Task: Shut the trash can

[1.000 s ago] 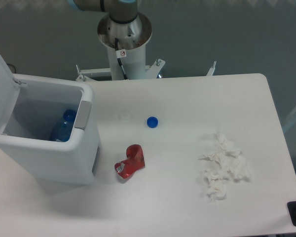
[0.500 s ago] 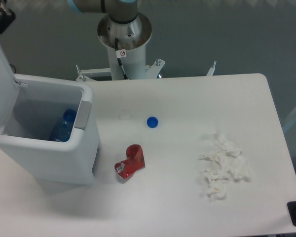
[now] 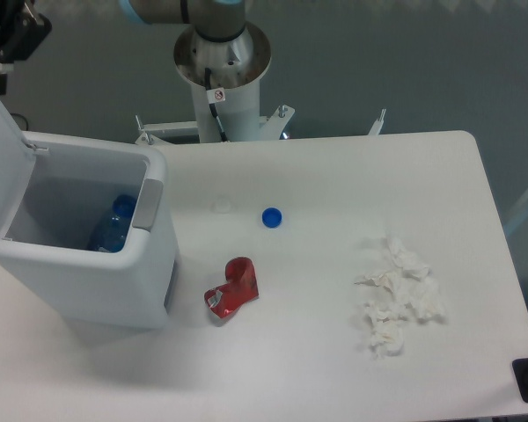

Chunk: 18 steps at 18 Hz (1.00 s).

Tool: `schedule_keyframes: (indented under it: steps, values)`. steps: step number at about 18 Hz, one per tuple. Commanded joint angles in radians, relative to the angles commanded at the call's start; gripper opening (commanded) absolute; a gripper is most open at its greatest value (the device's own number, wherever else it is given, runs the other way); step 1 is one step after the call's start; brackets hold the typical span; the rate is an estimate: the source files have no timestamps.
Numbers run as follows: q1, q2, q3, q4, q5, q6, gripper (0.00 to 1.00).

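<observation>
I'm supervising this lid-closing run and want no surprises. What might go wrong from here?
The dark gripper sits at the frame's top-left corner, mostly cropped, so its contact with the raised flat white lid is hard to judge. A skewed push may slide the large white plastic trash can across the white table, or slip off the lid's edge.

bright even overhead light, soft faint shadows, slightly soft focus

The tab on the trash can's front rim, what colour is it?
Grey, on the white trash can; the tab shows in the fixed camera view.
</observation>
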Motion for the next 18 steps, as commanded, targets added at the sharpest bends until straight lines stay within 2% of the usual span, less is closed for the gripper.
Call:
schedule_keyframes:
  steps: [2, 5, 12, 18]
  values:
    - [-0.012, 0.002, 0.024, 0.000, -0.043, 0.003, 0.00]
    - [-0.049, -0.005, 0.019, -0.003, -0.043, 0.005, 0.00]
    - [-0.084, -0.070, 0.012, -0.005, -0.030, 0.006, 0.00]
    - [-0.098, -0.061, 0.000, -0.024, 0.091, -0.002, 0.00]
